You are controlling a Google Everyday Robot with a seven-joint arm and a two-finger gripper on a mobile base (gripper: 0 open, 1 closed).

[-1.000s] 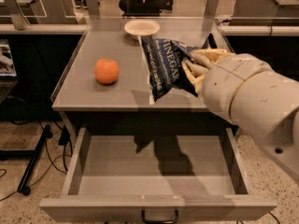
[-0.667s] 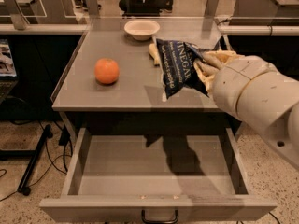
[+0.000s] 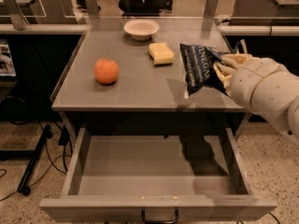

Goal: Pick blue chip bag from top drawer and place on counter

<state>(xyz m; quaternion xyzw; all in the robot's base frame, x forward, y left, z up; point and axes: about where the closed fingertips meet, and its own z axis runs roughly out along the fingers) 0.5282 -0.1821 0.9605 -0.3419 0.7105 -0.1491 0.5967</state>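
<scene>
The blue chip bag (image 3: 198, 68), dark navy with white lettering, hangs upright over the right part of the counter (image 3: 140, 85), a little above its surface. My gripper (image 3: 223, 69) is shut on the bag's right end; my cream arm comes in from the right. The top drawer (image 3: 154, 167) stands pulled fully open below the counter and holds nothing; its dark looped handle (image 3: 159, 216) shows at the front panel's centre.
An orange fruit (image 3: 106, 71) lies on the counter's left part. A yellow sponge (image 3: 161, 53) lies at the middle back, a white bowl (image 3: 141, 29) behind it. Other tables stand behind and at both sides. Cables and a stand leg (image 3: 35, 157) lie on the floor at left.
My gripper has carried the bag to the right and slightly back, uncovering the yellow sponge. The drawer, fruit and bowl have not moved.
</scene>
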